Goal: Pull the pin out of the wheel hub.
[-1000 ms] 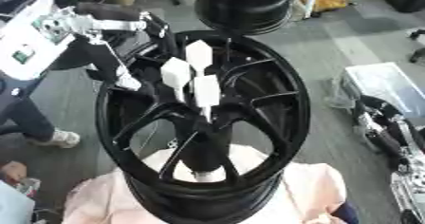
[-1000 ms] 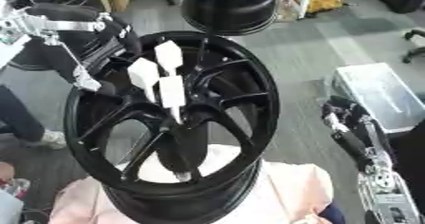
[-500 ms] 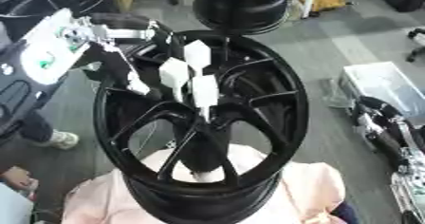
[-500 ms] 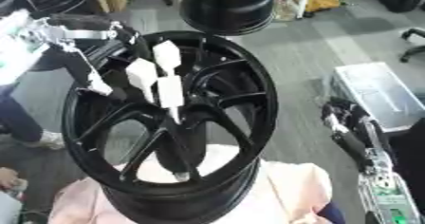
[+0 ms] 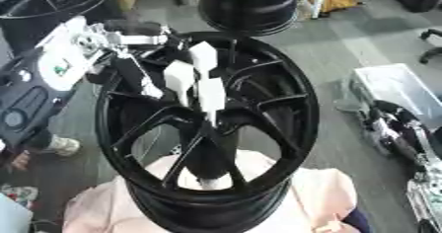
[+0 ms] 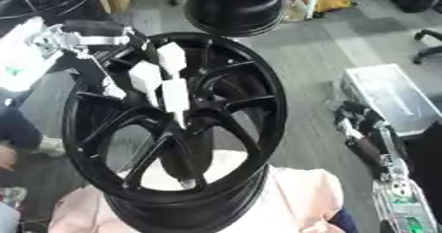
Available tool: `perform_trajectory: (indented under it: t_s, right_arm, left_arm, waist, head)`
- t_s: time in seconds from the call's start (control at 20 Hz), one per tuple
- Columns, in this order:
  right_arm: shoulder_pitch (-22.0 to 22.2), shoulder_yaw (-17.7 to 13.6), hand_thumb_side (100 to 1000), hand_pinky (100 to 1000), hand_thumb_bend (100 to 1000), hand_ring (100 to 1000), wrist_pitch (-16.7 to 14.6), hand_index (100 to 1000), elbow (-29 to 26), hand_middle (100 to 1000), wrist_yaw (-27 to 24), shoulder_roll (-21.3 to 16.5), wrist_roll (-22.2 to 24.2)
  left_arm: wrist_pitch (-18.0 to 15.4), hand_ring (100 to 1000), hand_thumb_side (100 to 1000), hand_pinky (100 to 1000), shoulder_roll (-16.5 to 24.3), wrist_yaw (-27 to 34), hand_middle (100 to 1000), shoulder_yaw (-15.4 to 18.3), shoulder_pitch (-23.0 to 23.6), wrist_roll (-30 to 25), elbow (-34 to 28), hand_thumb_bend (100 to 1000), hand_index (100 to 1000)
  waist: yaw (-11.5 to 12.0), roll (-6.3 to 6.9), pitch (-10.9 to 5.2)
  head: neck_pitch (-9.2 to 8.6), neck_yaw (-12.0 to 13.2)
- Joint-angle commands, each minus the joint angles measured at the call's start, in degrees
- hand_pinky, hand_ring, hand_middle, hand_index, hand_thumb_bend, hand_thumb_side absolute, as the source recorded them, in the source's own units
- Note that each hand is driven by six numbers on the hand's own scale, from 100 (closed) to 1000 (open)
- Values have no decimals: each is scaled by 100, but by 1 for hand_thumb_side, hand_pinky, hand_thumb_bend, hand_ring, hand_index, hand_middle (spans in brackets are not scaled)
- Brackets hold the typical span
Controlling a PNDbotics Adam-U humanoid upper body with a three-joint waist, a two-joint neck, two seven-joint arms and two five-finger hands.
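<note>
While the left hand (image 5: 112,42) reached in from the upper left over the rim of the wheel hub (image 5: 285,123), its fingers could not be made out clearly: dark parts of the hand merged with the black spokes, so whether they were spread or pinching anything cannot be told. Behind the hand, the arm's white and black casing (image 5: 43,79) ran off toward the left edge of the view.

Three white tag-like pins (image 5: 197,76) stood up close together from the spokes near the centre of the hub, just right of the hand; two sat higher, one (image 5: 211,95) lower and nearer the hub's middle. Whether the hand touched any of them cannot be told.

The black hub lay tilted, its open face up, resting on a pale pink padded cover (image 5: 311,197) at the near edge. A second black wheel (image 5: 250,5) stood beyond it on the grey floor (image 5: 362,39). At the right, low in the right eye view, the right hand (image 6: 367,138) hung beside a clear plastic bin (image 6: 388,98), fingers relaxed, holding nothing.
</note>
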Motion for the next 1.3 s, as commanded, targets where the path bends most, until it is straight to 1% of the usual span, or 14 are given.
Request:
perform_trajectory:
  t_s: [0.05,0.1,0.2,0.25,0.3,0.35,0.4,0.6,0.85,1.05,1.1,1.15,1.2,1.3]
  right_arm:
    - [-49,-1,471,666,221,632,-10,794,-55,746,-7,-74,21]
    - [-50,-2,471,666,221,632,-11,794,-56,746,-6,-74,22]
    - [-52,-3,471,666,220,632,-12,794,-57,746,-7,-73,25]
    - [-53,-2,471,666,220,632,-12,794,-57,746,-7,-72,27]
    - [-53,-4,471,666,220,632,-11,794,-55,746,-7,-72,26]
    - [-53,-6,471,666,220,632,-10,794,-54,746,-6,-72,26]
    - [-50,-7,471,666,220,632,-10,794,-51,746,-6,-72,25]
    - [-43,-9,471,666,220,632,-10,794,-39,746,-6,-75,29]
    - [-32,-13,472,667,219,632,-11,795,-28,746,-3,-86,39]
    - [-21,-26,471,667,219,633,-10,795,-22,746,1,-94,34]
    - [-16,-30,473,667,218,632,-10,795,-21,746,3,-98,33]
    - [-7,-38,473,667,218,632,-9,795,-17,746,4,-108,26]
    - [-3,-42,472,667,218,632,-8,795,-15,746,4,-114,22]
    - [15,-66,472,667,218,632,-7,795,-9,746,6,-135,4]
  left_arm:
    - [-1386,578,182,722,64,56,554,66,-121,-1336,-1,382,663]
    - [-1379,517,136,694,67,101,488,75,-124,-1336,-3,317,592]
    - [-1335,473,100,671,76,213,439,107,-131,-1336,-14,236,534]
    - [-1299,473,100,671,82,280,439,124,-134,-1336,-23,236,534]
    - [-1253,446,100,659,93,360,407,150,-143,-1336,-38,189,501]
    - [-1202,446,100,659,107,441,407,168,-152,-1336,-59,189,501]
    - [-1145,430,100,653,125,540,390,205,-171,-1336,-92,166,483]
    - [-811,425,100,653,242,999,385,359,-288,-1336,-290,164,476]
    - [-393,424,100,657,452,1500,385,753,-511,-1336,-479,171,474]
    - [-282,423,100,660,652,1689,384,1000,-602,-1336,-588,172,474]
    - [-269,423,109,661,725,1746,384,1065,-613,-1334,-631,138,474]
    - [-260,423,100,661,840,1816,384,1156,-622,-1326,-688,177,474]
    - [-246,426,100,664,923,1880,387,1216,-619,-1330,-742,187,477]
    - [-220,429,100,666,1271,1994,391,1388,-556,-1252,-864,197,481]
  waist:
    - [-2,-12,-54]
    - [-1,-11,-55]
    - [1,-12,-56]
    - [1,-13,-57]
    - [3,-14,-57]
    - [4,-14,-57]
    - [6,-15,-58]
    - [11,-9,-68]
    - [36,4,-96]
    - [62,20,-117]
    - [72,24,-122]
    - [93,31,-129]
    - [103,36,-132]
    - [173,62,-142]
  head:
    - [-10,16]
    - [-10,19]
    - [-10,19]
    - [-10,18]
    - [-10,18]
    - [-10,18]
    - [-10,16]
    - [-10,19]
    - [-10,18]
    - [-10,6]
    - [-10,-1]
    - [-10,-9]
    - [-10,-12]
    - [-10,-53]
